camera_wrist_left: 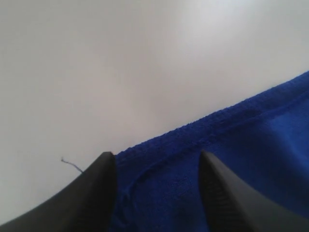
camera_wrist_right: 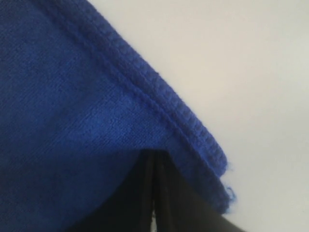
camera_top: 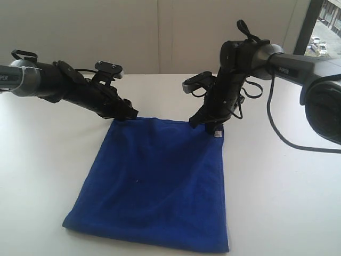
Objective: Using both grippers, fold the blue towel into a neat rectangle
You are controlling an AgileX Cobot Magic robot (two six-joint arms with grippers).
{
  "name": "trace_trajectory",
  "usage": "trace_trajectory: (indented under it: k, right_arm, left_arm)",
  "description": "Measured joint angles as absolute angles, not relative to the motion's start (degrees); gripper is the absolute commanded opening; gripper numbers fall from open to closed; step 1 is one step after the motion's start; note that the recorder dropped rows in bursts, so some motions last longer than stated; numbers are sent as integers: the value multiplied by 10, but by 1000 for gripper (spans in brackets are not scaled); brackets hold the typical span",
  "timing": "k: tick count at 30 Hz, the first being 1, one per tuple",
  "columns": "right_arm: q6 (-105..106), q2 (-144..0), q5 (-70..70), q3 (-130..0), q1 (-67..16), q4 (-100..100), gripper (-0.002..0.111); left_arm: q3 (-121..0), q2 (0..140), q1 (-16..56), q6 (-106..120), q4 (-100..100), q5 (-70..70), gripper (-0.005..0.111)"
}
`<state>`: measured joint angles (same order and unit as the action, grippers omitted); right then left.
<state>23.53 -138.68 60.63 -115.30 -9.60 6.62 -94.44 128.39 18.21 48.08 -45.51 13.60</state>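
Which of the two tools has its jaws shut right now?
The right tool, at the far right corner of the blue towel: its fingers meet with no gap, while the left tool stands open astride the towel's edge.

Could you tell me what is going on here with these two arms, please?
Two robot arms are working on a blue towel that lies flat on a white table. The right claw is shut on the towel's far right corner, next to the small white tag. The left claw is at the far left corner, its jaws open on either side of the hem and not yet gripping.
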Motion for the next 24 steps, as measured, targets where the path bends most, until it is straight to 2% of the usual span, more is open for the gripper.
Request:
trace_trajectory:
  k: [18,22,24]
  right_arm:
    - [235,-1387,606,-1153,-96,66,0]
    - [235,-1387,606,-1153,-96,66,0]
    - [235,-1387,606,-1153,-96,66,0]
  left_arm:
    - [-944,1285,174,481,-439,140,56]
    - [-944,1285,174,481,-439,140,44]
    - [-944,1285,174,481,-439,140,43]
